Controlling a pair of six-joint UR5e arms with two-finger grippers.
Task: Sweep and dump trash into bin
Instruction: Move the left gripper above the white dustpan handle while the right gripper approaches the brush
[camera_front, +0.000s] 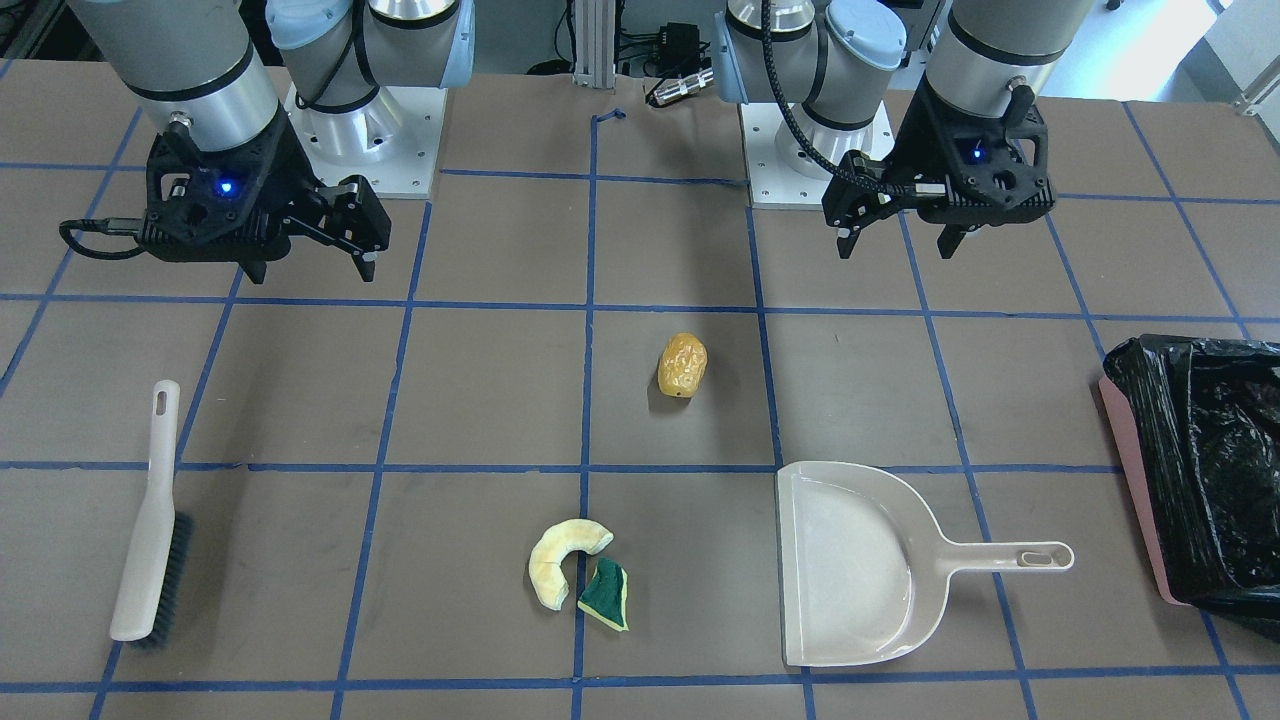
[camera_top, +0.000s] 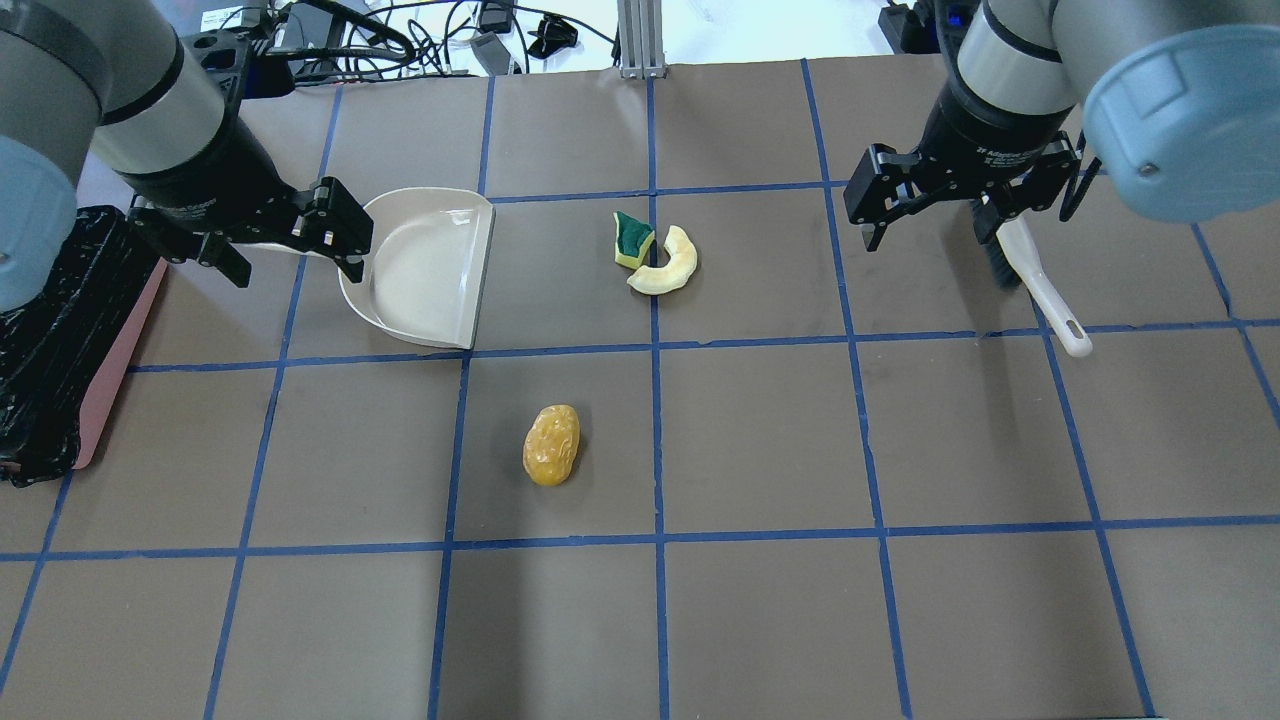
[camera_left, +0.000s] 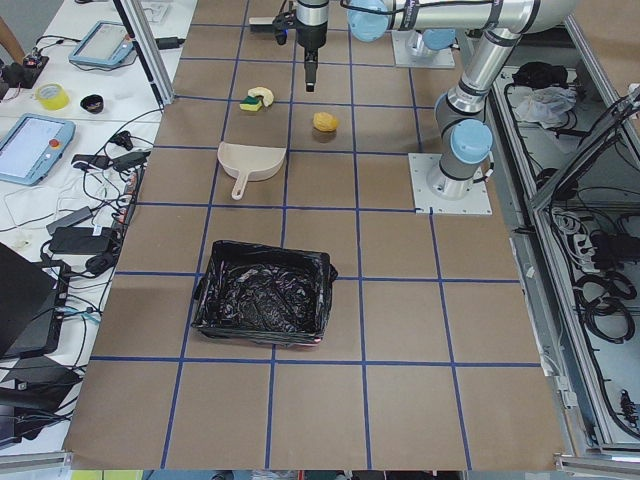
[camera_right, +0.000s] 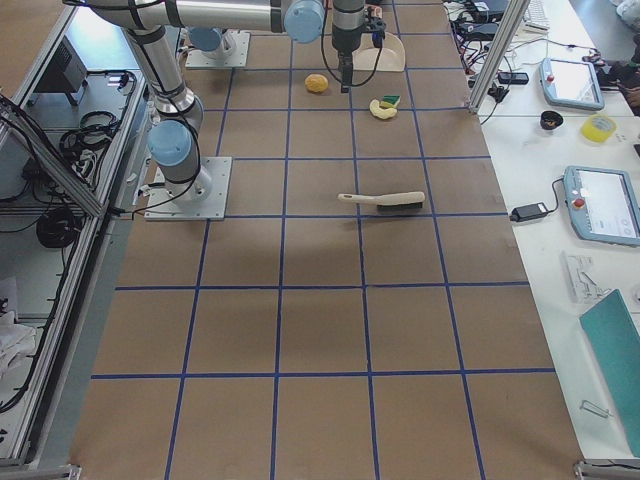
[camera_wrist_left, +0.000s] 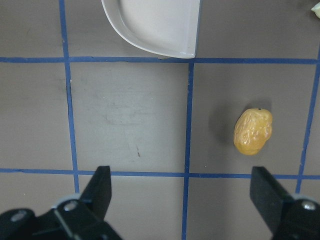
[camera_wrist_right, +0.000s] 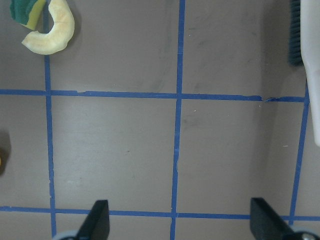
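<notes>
Right gripper (camera_front: 310, 268): nearest the robot's base, it hung above the table (camera_front: 480, 380) on the right side, jaws spread wide with nothing between them. I judged it was parked there to go for the brush.
Left gripper (camera_front: 897, 243): level with it on the left, also up in the air, jaws wide and empty. This was likely the arm meant for the dustpan handle.
Amber lump (camera_front: 682, 365): it lay alone near the middle of the table, closer to the robot than the other scraps and well apart from them, so it looked to need a sweep of its own.
Brush (camera_front: 150, 520): it lay flat on the right, handle end toward the robot and bristles at the far end, which left the handle easy to reach.
Dustpan (camera_front: 845, 560): it sat flat on the left and held nothing. Its open edge faced the scraps and its handle pointed at the bin, a sensible layout for sweeping leftward and then tipping out.
Bin (camera_front: 1160, 470): pink with a black bag, it stood at the far left edge, just beyond the dustpan handle.
Crescent (camera_front: 545, 570): it lay out in the middle, just right of the pan's mouth.
Sponge (camera_front: 605, 592): it was tucked into the crescent's hollow. I could not tell whether they touched.
Progress: nothing was grasped and nothing swept.
</notes>
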